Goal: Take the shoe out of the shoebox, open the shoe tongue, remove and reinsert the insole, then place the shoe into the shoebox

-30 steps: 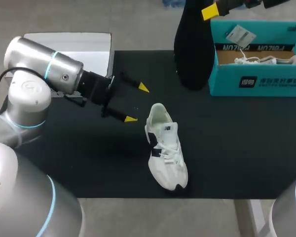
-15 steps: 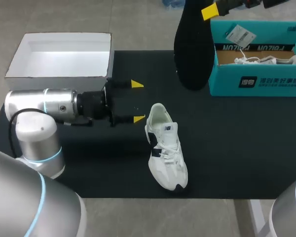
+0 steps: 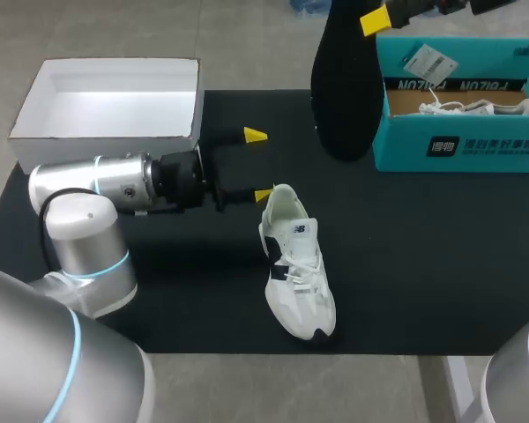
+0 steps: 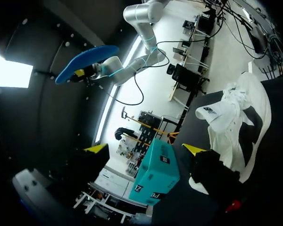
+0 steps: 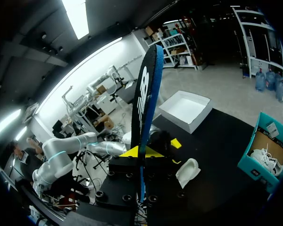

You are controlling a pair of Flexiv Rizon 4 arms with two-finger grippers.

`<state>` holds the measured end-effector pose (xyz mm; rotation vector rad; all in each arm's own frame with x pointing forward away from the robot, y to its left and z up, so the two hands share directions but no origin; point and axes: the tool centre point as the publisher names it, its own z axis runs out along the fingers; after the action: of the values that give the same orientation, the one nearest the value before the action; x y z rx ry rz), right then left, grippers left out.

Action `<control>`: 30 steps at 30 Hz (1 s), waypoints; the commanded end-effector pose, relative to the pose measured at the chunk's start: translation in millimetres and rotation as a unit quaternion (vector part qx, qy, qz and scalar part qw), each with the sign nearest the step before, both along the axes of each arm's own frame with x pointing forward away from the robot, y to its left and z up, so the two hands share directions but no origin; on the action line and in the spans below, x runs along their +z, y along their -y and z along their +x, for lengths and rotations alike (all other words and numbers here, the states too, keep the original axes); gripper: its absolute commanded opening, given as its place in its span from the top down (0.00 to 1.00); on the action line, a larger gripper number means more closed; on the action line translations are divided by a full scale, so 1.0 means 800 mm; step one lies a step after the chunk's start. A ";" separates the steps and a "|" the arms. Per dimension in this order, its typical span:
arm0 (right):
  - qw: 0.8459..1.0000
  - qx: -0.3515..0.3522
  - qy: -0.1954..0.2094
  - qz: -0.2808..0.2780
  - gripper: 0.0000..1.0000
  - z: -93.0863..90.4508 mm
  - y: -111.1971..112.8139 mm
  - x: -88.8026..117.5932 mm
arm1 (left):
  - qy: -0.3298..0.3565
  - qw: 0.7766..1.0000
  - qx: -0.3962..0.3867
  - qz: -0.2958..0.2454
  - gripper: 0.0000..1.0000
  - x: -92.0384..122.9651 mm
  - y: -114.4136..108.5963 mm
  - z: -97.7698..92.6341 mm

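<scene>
A white shoe (image 3: 298,264) lies on the black mat, heel toward the back. My left gripper (image 3: 258,166) is open just left of the heel, with its nearer fingertip (image 3: 264,195) close beside the heel collar. From the left wrist, the shoe (image 4: 236,127) lies off to one side of the open left gripper (image 4: 145,149). My right gripper (image 3: 370,22) is raised at the back, shut on the black insole (image 3: 346,79), which hangs on edge. The right wrist view shows the insole (image 5: 145,108) standing up from between that gripper's (image 5: 140,151) fingers.
The teal shoebox (image 3: 458,145) stands at the back right and holds a second white shoe (image 3: 467,107). Its white lid (image 3: 115,97) lies upside down at the back left. My left arm (image 3: 97,189) stretches over the mat's left part.
My left arm has swung toward the front, uncovering the white lid. Its open gripper has turned and slid right, up to the shoe's heel. The right arm and insole have stayed still.
</scene>
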<state>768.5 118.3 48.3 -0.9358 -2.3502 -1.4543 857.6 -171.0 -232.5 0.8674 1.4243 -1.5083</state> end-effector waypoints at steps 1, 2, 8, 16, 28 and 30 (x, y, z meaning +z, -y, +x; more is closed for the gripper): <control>1.000 0.000 -0.001 -0.002 1.00 0.003 -0.002 0.000 | 0.005 1.000 -0.020 0.013 0.00 0.008 0.008 0.017; 1.000 0.000 -0.001 -0.002 1.00 0.003 -0.002 0.000 | 0.009 1.000 -0.022 0.014 0.00 0.011 0.009 0.016; 1.000 0.000 -0.001 -0.002 1.00 0.003 -0.002 0.000 | 0.035 0.998 -0.054 0.026 0.00 0.021 0.025 0.008; 1.000 0.000 -0.001 -0.002 1.00 0.003 -0.002 0.000 | 0.061 0.997 -0.045 0.032 0.00 0.024 0.031 0.007; 1.000 0.000 -0.001 -0.002 1.00 0.003 -0.002 0.000 | 0.061 0.997 -0.045 0.032 0.00 0.024 0.031 0.007; 1.000 0.000 -0.001 -0.002 1.00 0.003 -0.002 0.000 | 0.061 0.997 -0.045 0.032 0.00 0.024 0.031 0.007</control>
<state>768.6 118.3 48.4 -0.9358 -2.3502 -1.4541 863.8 -195.3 -212.2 1.0589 1.3704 -1.4582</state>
